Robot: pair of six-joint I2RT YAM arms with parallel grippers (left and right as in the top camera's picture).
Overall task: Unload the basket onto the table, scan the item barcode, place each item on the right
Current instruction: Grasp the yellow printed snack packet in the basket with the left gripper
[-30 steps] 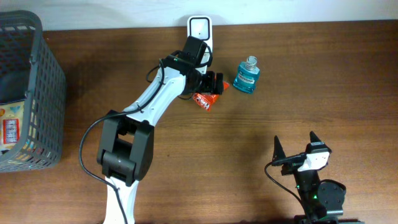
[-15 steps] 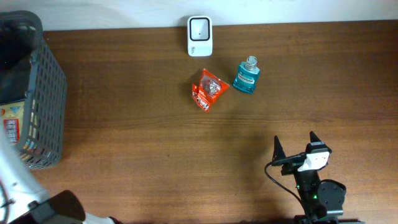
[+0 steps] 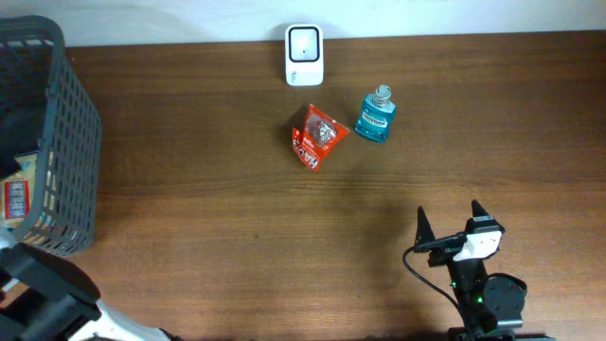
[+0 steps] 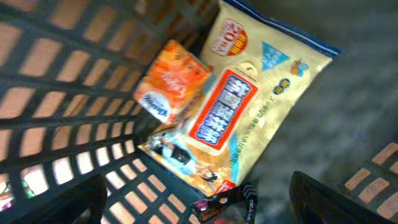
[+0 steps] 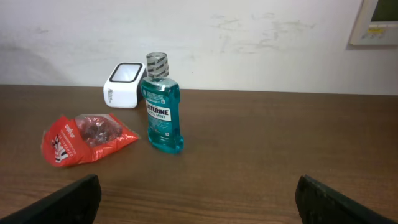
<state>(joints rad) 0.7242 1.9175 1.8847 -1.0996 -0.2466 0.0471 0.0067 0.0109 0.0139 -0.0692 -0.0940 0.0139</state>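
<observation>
The left claw [image 4: 199, 202], open, has swung from the red packet [image 3: 315, 138] to the basket [image 3: 80, 123], likely for another item; the right claw [image 5: 202, 202] waits open.

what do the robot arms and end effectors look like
The right arm has a black base with a small green light, a white-and-black wrist and a thin black cable looping beside it. The right end effector has two black pointed fingers. The left arm shows black and white links; the left end effector shows only dark finger edges.
</observation>
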